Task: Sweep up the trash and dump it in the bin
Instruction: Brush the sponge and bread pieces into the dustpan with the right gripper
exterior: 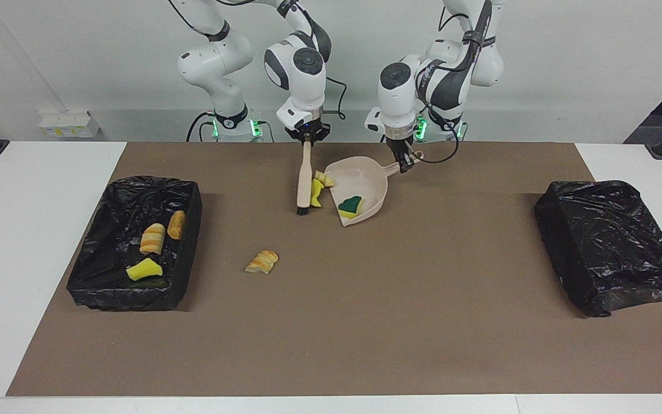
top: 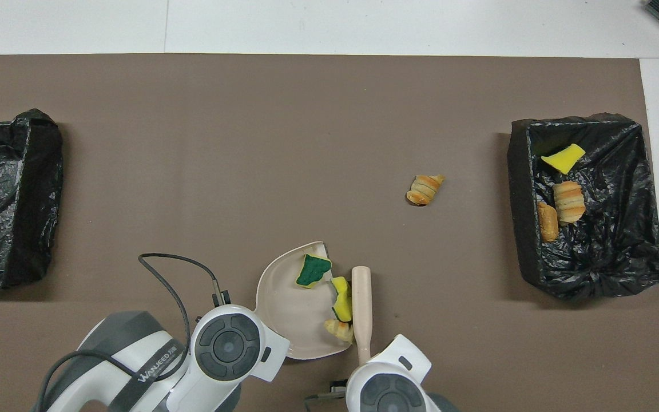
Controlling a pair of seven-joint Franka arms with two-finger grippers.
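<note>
My right gripper (exterior: 307,137) is shut on the handle of the beige brush (exterior: 304,183), which stands with its black bristles on the mat. My left gripper (exterior: 403,163) is shut on the handle of the beige dustpan (exterior: 365,181). A green-and-yellow sponge (exterior: 350,205) lies in the pan. A yellow sponge piece (top: 341,297) and a tan chunk (top: 338,329) are squeezed between the brush (top: 362,309) and the dustpan's (top: 289,303) open edge. A striped bread piece (exterior: 262,261) lies alone on the mat, farther from the robots.
A black-lined bin (exterior: 124,299) toward the right arm's end holds a yellow sponge (top: 562,157) and two bread pieces (top: 568,201). Another black-bagged bin (exterior: 609,241) sits toward the left arm's end. A brown mat (exterior: 400,322) covers the table.
</note>
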